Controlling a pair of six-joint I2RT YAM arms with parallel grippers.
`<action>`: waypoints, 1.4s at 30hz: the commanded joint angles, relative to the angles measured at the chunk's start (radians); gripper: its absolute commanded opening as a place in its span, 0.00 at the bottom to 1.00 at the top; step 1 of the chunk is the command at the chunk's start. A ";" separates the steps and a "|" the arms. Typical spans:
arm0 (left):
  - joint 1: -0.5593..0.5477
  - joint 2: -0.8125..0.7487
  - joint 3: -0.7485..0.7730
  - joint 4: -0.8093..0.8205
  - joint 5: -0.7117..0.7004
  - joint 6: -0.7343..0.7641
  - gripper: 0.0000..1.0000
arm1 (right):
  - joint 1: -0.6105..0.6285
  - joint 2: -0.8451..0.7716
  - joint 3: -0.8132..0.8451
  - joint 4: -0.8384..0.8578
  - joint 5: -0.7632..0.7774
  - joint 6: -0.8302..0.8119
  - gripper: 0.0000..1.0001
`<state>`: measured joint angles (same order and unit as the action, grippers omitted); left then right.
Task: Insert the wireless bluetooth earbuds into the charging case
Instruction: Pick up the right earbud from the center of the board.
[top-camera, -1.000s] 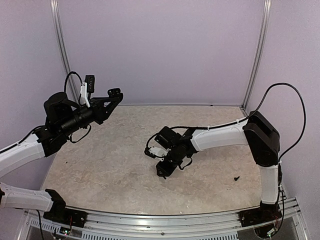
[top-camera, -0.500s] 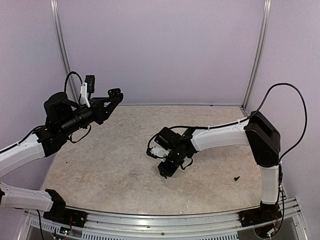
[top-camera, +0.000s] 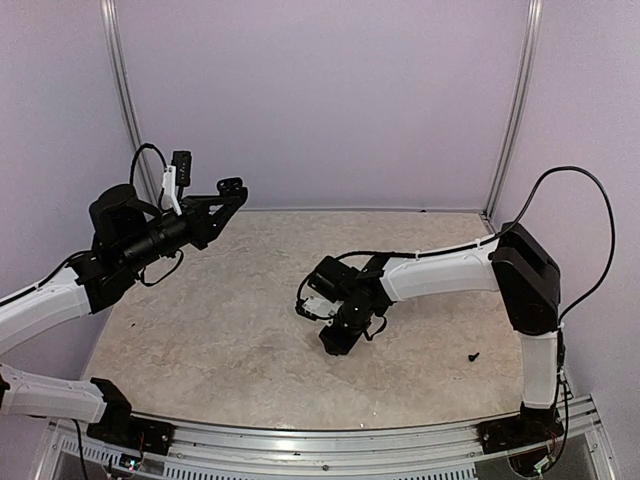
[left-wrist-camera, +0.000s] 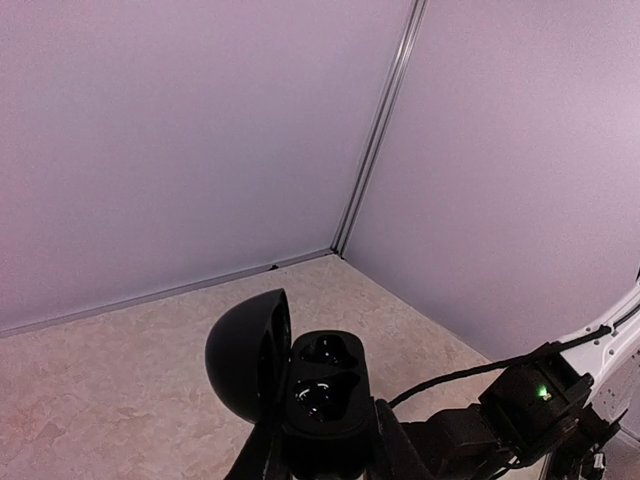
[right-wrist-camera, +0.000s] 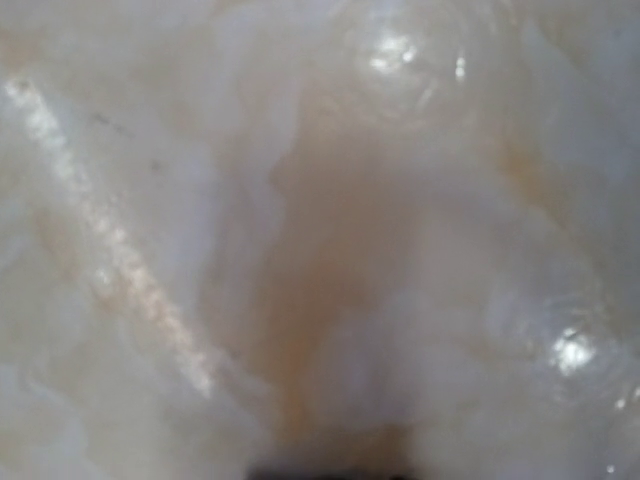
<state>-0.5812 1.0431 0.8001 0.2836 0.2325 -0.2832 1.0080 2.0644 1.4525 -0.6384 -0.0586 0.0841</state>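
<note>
The charging case (left-wrist-camera: 325, 400) is black here. It stands upright between my left gripper's (left-wrist-camera: 325, 452) fingers, lid (left-wrist-camera: 245, 355) swung open to the left. Its two wells are dark and glossy, and I make out no earbuds in them. In the top view the left gripper (top-camera: 226, 195) hangs high over the table's left rear, shut on the case (top-camera: 232, 185). My right gripper (top-camera: 336, 340) points down at the tabletop near the middle. Its wrist view is a blur of pale table surface, so its jaws and anything between them are hidden. No earbuds are recognisable.
A tiny black bit (top-camera: 473, 355) lies on the marbled tabletop (top-camera: 220, 320) right of the right gripper, too small to identify. Lilac walls close the back and sides, with metal posts (top-camera: 512, 110) in the corners. The right arm's cable loops beside its wrist.
The right gripper has slid slightly right and nearer along the tabletop. The left arm and the case have stayed where they were.
</note>
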 joint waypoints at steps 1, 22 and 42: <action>0.001 0.011 0.016 0.031 0.014 0.010 0.00 | 0.013 0.002 0.006 -0.046 0.016 0.013 0.28; -0.012 0.013 0.007 0.029 0.002 0.026 0.00 | 0.024 0.043 0.060 -0.056 0.002 -0.010 0.11; -0.060 -0.011 -0.069 0.190 0.142 0.055 0.00 | -0.100 -0.444 -0.134 0.355 -0.134 -0.038 0.01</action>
<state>-0.6357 1.0420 0.7418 0.3779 0.2958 -0.2237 0.9516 1.7184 1.3533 -0.4213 -0.1162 0.0418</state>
